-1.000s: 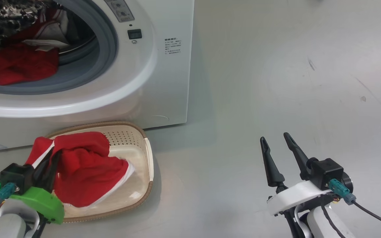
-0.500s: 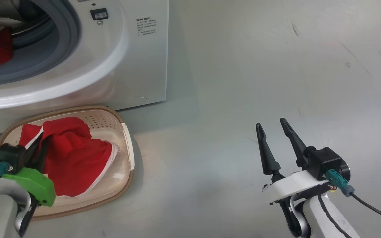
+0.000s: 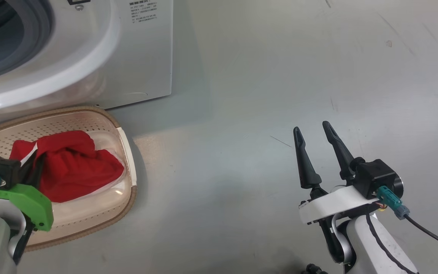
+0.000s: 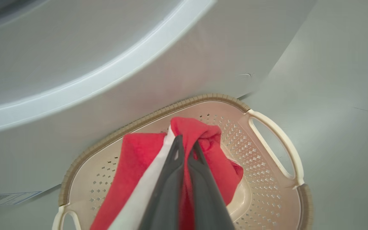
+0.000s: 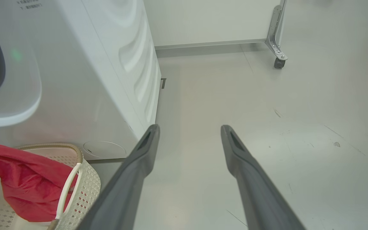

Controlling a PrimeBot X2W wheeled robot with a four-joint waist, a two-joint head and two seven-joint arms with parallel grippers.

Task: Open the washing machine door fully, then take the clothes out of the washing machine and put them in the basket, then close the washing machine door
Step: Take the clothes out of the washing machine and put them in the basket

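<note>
Upper left of the head view: white washing machine (image 3: 139, 57), with a block of small dark print (image 3: 143, 7) on its front panel, too small to read. Low on the same front, in the left wrist view: a blue-and-white sticker (image 4: 8, 198), likewise illegible. On the grey floor (image 3: 280, 76), just before the washer's base: cream basket (image 3: 127, 144), brown-rimmed, long axis parallel to the machine's front, one handle at each end. Inside the basket: red clothes (image 3: 78, 167) with a white strip, bunched near the middle, one fold raised. Left gripper (image 4: 186, 143) closed on that fold, fingers pinched together over the red cloth and pointing toward the washer's base. Right gripper (image 3: 311, 127) well apart to the right, over bare floor, fingers spread wide, holding nothing, pointing up the head view.
</note>
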